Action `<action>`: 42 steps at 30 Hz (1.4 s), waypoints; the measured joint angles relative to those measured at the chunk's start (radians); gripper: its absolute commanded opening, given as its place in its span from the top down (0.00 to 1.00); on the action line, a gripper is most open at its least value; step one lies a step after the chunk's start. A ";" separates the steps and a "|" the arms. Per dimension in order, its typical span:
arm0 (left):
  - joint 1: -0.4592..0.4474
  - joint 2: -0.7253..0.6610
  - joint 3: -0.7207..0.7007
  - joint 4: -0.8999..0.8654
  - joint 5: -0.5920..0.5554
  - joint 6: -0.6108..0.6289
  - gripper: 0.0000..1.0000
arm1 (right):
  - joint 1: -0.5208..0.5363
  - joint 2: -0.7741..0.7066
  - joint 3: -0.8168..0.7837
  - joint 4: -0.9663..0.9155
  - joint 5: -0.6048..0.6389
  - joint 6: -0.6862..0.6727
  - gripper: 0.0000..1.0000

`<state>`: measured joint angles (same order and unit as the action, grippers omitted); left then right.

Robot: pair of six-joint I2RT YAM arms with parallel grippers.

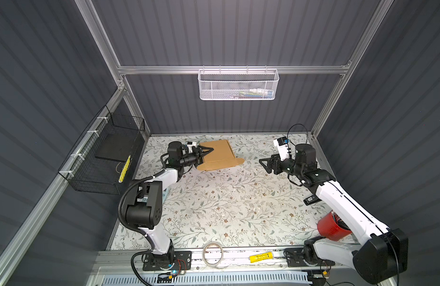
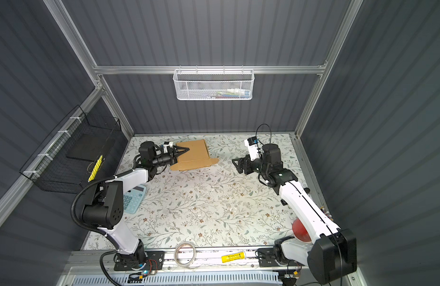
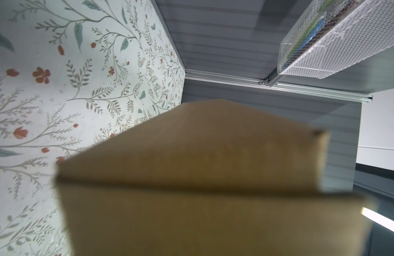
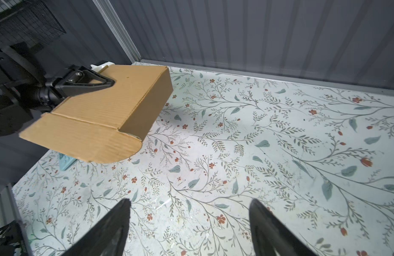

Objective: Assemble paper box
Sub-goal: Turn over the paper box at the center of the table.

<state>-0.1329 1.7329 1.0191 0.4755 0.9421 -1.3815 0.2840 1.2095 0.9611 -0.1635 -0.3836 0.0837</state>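
Near the back wall [image 1: 214, 111], left hand [image 1: 206, 151] clamps paper box [image 1: 220, 153]; right hand [image 1: 264, 165] spread wide.

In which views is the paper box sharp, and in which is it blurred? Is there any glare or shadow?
Left wrist view: the paper box is very close and blurred; a bright strip glares beside it. Right wrist view: box sharp, soft shadow under it on the table; the fingers of the right gripper blurred. Both top views: box small but clear.
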 measured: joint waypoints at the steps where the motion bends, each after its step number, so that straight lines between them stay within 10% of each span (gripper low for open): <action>1: 0.003 -0.005 0.003 -0.038 0.000 0.010 0.59 | 0.000 0.001 -0.010 0.003 0.007 -0.010 0.16; 31: 0.010 -0.031 0.209 -0.736 -0.002 0.067 0.64 | 0.115 0.071 -0.201 0.292 0.034 -0.224 0.16; 42: 0.010 0.046 0.426 -1.234 0.006 0.240 0.67 | 0.243 0.045 -0.250 0.315 0.139 -0.280 0.16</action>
<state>-0.1226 1.7790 1.4448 -0.7582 0.9485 -1.1419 0.5274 1.2545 0.7113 0.1516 -0.2443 -0.1963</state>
